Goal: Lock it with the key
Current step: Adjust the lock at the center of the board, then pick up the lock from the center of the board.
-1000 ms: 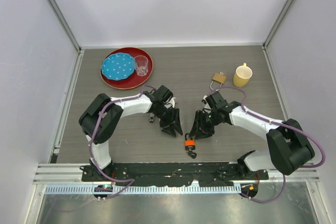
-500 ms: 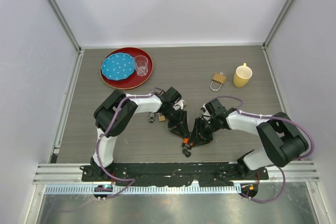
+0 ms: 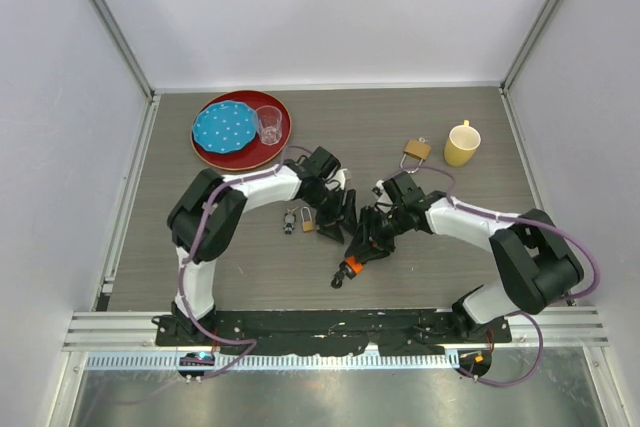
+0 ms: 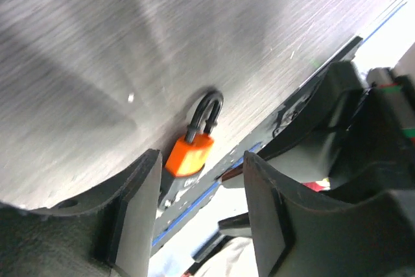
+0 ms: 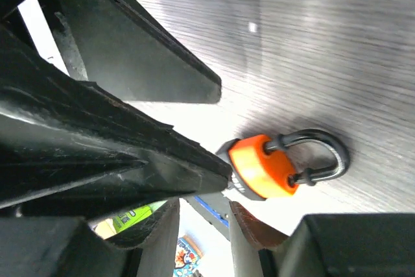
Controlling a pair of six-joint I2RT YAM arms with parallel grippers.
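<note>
An orange padlock (image 3: 347, 268) with a dark shackle lies on the grey table, just below both grippers. In the left wrist view the padlock (image 4: 189, 154) shows beyond my left gripper (image 4: 198, 225), which is open with nothing between its fingers. My right gripper (image 5: 204, 238) is open too, its gap empty, and the padlock (image 5: 262, 168) lies just past its tips. From above, the left gripper (image 3: 335, 219) and the right gripper (image 3: 362, 247) nearly touch. A small object (image 3: 289, 219) with a brass piece beside it lies left of the left gripper.
A brass padlock (image 3: 415, 151) and a yellow mug (image 3: 462, 144) stand at the back right. A red tray (image 3: 283, 137) at the back left holds a blue dotted plate (image 3: 224, 127) and a clear cup (image 3: 268, 124). The arms' base rail (image 3: 320, 322) runs along the near edge.
The left gripper has drawn back from the near edge toward the table's middle. The orange padlock has shifted a little left and away from the rail. The left jaws stand wider.
</note>
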